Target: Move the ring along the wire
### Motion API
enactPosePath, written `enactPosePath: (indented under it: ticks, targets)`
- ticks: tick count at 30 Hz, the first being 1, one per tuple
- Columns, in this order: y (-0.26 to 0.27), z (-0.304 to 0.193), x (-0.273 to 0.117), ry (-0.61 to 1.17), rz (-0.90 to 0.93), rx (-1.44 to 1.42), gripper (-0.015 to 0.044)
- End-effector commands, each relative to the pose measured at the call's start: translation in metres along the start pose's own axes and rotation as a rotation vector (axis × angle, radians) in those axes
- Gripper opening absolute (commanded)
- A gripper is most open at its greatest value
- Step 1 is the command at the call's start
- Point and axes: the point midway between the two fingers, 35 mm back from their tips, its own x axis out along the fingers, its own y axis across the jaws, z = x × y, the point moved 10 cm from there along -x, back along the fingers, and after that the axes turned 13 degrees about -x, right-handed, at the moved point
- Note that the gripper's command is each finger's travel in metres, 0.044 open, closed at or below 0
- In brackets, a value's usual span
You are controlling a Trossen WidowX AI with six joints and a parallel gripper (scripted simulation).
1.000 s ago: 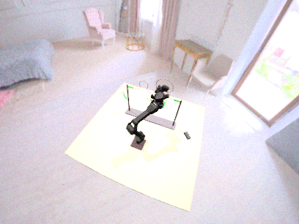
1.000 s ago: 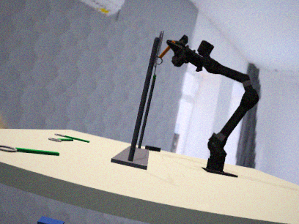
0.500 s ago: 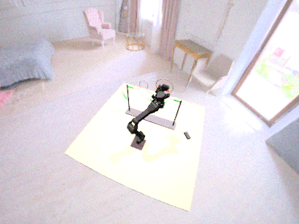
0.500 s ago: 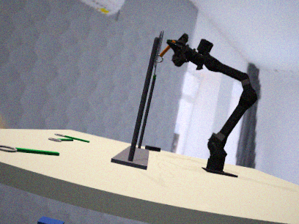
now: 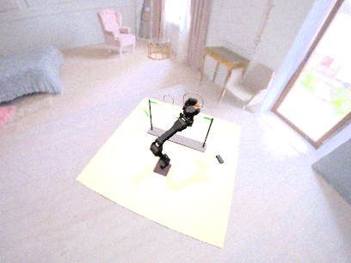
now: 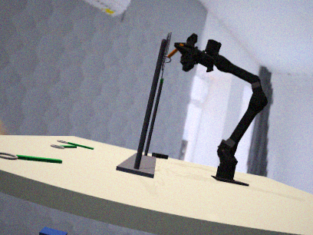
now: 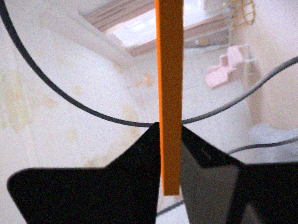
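The orange handle [image 5: 197, 106] [image 6: 172, 52] [image 7: 170, 90] is between the fingertips of my gripper [image 5: 193, 103] [image 6: 179, 45] [image 7: 165, 128], which is shut on it. In the exterior view the handle slopes down to the small ring beside the wire [image 6: 169, 37] [image 7: 100, 115]. The ring is too small to tell how the wire passes through it. In the top view my gripper is in front of the wire's large loop, between the green part [image 5: 208, 118] at the right post [image 5: 208, 132] and the green part [image 5: 153, 102] at the left post [image 5: 150, 116]. In the wrist view the wire crosses behind the handle.
The posts stand on a grey base [image 5: 176, 139] [image 6: 149, 167]. Green-handled rings [image 6: 38, 158] [image 6: 80, 146] lie on the table [image 6: 96, 184] beyond the frame. A small black block [image 5: 219, 159] [image 6: 159, 155] lies right of the base in the top view.
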Motion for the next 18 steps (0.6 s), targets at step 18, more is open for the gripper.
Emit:
enactPosePath:
  ticks: [18]
  targets:
    - [0.0048,0.0001,0.0011,0.025,-0.12,-0.24,-0.015]
